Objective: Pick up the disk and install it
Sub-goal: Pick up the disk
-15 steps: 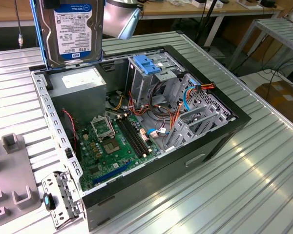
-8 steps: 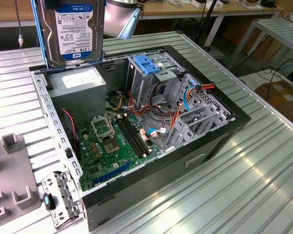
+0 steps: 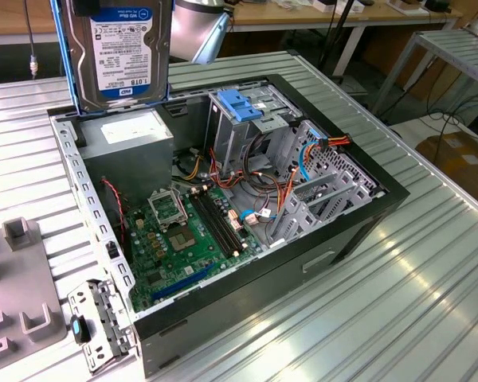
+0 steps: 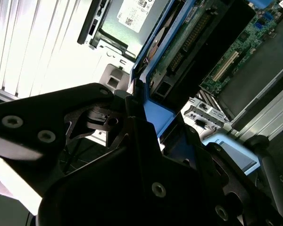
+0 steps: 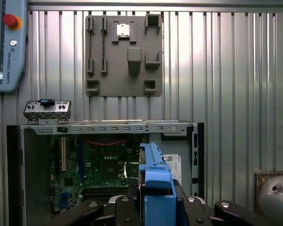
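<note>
**A:** Where is the robot's black, angular gripper [image 5: 155, 197]?

**B:** In both wrist views its dark, screw-studded body sits close to the camera. Its fingers [image 4: 132, 101] are clamped from either side on the blue plastic edge of the disk [image 3: 131, 48], a rectangular silver metal hard drive.

**A:** How is the disk carried?

**B:** Upright in the exterior view, label facing the camera.

**A:** And the arm?

**B:** A pale grey arm segment [image 3: 201, 32] slants just beside the disk, on the exterior view's right. A rounded grey joint [image 5: 273, 197] shows in the first wrist view.
</note>
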`<state>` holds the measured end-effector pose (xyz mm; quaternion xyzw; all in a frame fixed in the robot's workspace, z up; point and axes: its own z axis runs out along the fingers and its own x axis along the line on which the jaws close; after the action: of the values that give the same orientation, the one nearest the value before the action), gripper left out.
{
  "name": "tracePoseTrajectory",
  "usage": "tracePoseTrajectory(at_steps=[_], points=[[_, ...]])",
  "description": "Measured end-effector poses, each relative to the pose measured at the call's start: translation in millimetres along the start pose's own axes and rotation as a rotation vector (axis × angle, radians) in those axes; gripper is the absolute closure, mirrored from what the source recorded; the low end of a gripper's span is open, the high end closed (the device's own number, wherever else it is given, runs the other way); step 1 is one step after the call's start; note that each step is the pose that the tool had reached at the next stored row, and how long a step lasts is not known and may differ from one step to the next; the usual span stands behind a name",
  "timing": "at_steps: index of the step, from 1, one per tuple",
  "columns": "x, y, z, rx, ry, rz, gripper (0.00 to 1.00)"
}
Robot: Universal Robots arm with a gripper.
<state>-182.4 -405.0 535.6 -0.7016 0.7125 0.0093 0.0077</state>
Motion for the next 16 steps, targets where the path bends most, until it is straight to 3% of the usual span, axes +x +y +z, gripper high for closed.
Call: tracePoseTrajectory(at_steps=[1,11,16], points=[[7.0,-0.6,-0.1,0.0001,-0.0001,0.0,0.63],[9.0,-14.3,-0.3,-0.0001,0.0001,0.0,0.63],[14.3,-21.2,-0.1,0.0001,0.0001,0.0,0.63]])
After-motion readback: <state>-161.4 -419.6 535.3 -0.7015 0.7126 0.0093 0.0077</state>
